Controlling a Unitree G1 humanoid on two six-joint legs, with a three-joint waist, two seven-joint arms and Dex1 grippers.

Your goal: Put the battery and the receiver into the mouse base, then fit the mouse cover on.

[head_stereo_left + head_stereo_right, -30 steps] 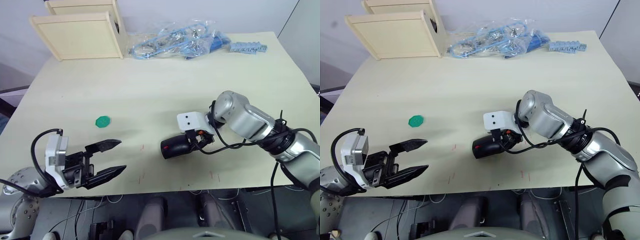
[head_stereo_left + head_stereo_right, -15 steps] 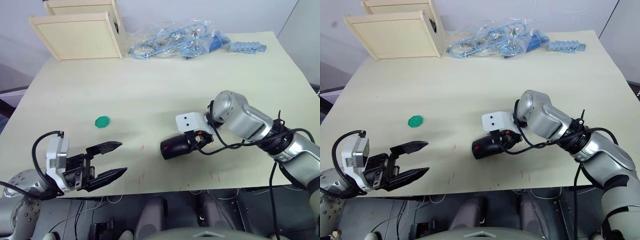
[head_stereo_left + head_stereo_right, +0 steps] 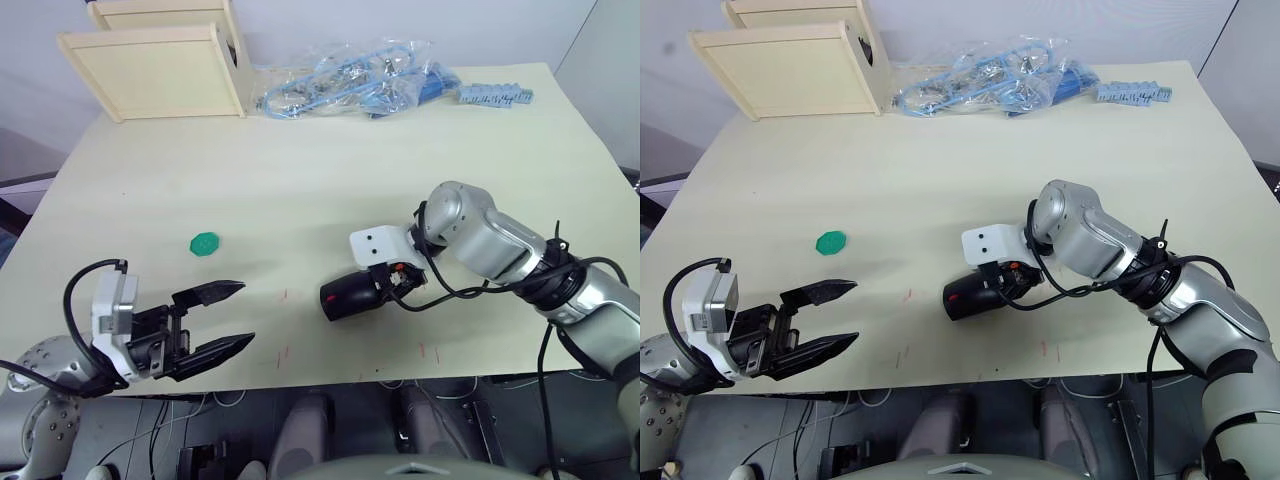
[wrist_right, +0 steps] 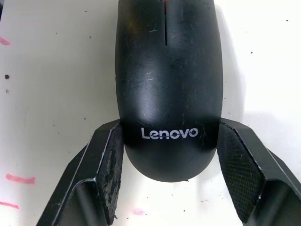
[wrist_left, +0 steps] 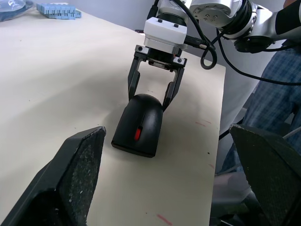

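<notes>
Black and glossy, the mouse cover (image 4: 167, 89) sits on top of the mouse, which lies on the pale table (image 3: 330, 160) a little right of centre and low in the head views, with a red strip showing at its front end in the left wrist view. The right gripper (image 5: 151, 96) straddles the rear of the mouse; its two fingers (image 4: 109, 165) stand on either side of the rounded end that bears the pale Lenovo mark, one finger touching the shell and the other just beside it, so the jaws are closed around the mouse. The mouse base itself is hidden under the cover. In the lower left of the head views the left gripper (image 3: 222, 320) hangs over the table's near edge, its fingers spread apart and holding nothing. A small green disc (image 3: 204, 243) lies alone on the table left of centre, well apart from the mouse. Along the far edge, at the top of the frame, are a pale wooden box (image 3: 155, 68), a heap of clear plastic bags with blue parts (image 3: 350, 85) and a blue-grey strip (image 3: 497, 95).
</notes>
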